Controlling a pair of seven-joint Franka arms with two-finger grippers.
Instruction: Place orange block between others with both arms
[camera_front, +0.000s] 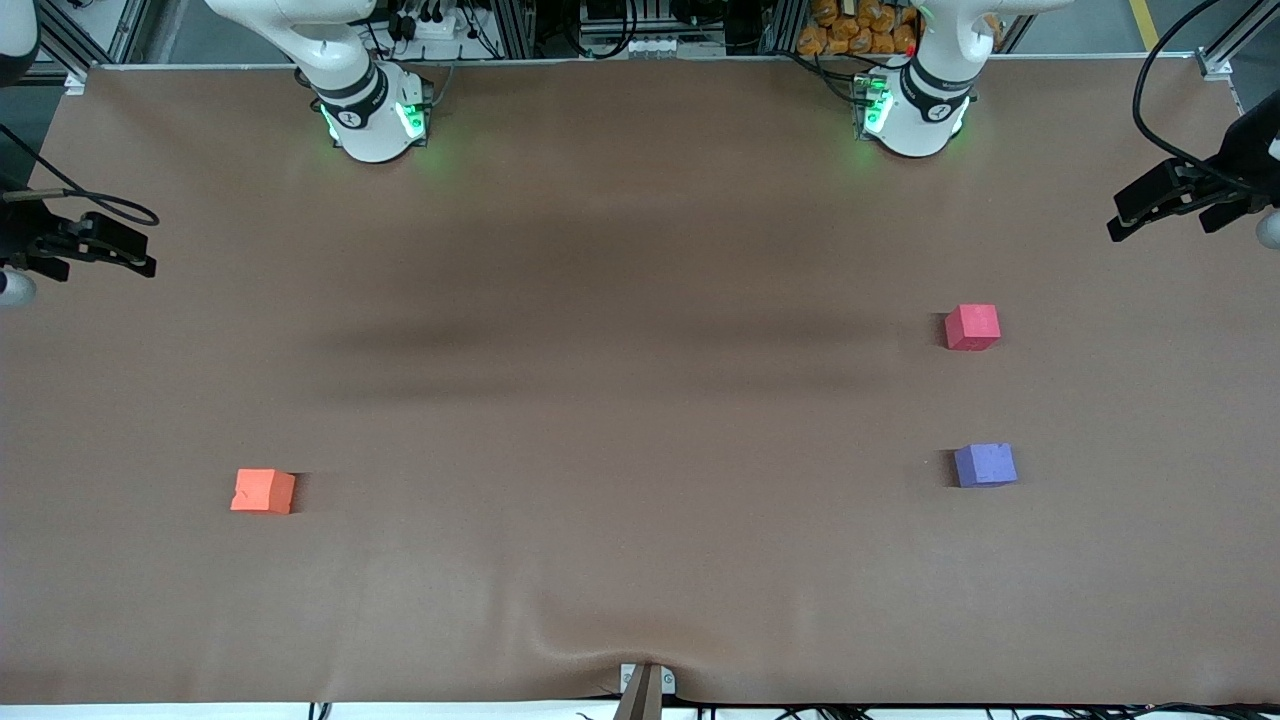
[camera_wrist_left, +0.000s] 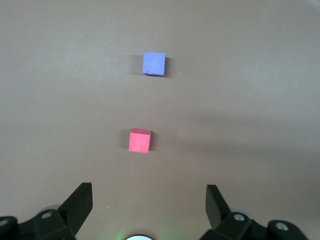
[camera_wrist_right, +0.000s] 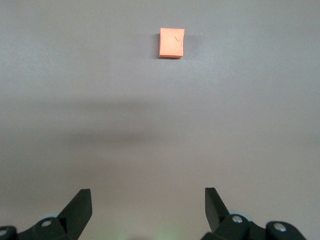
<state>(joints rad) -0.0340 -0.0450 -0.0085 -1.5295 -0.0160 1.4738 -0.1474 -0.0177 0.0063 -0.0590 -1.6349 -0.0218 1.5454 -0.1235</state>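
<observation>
Three foam cubes sit on the brown tabletop (camera_front: 640, 300), well apart from each other. The orange block (camera_front: 264, 491) lies alone toward the right arm's end, nearer the front edge than the middle of the tabletop. The red cube (camera_front: 972, 327) and the purple cube (camera_front: 985, 465) stand toward the left arm's end, with bare brown surface between them; the purple one is the nearer of the two to the front camera, and the red one lies closer to the edge where the bases stand. None of the cubes touches anything but the tabletop.

The left arm waits and the right arm is already moving, both drawn back to the ends of the tabletop. The left gripper (camera_front: 1165, 205) hangs over the end edge on its own side, up in the air, its fingers spread wide with nothing between them. In its wrist view the two black fingers (camera_wrist_left: 80, 200) frame bare surface, with the red cube (camera_wrist_left: 139, 140) closer to them and the purple cube (camera_wrist_left: 154, 63) further out. The right gripper (camera_front: 105, 245) hangs over the end edge on its side, likewise spread wide and empty. Its wrist view shows the fingers (camera_wrist_right: 80, 202) apart and the orange block (camera_wrist_right: 172, 42) well out ahead of them. The two round white bases (camera_front: 375, 125) glow green along the back edge.
</observation>
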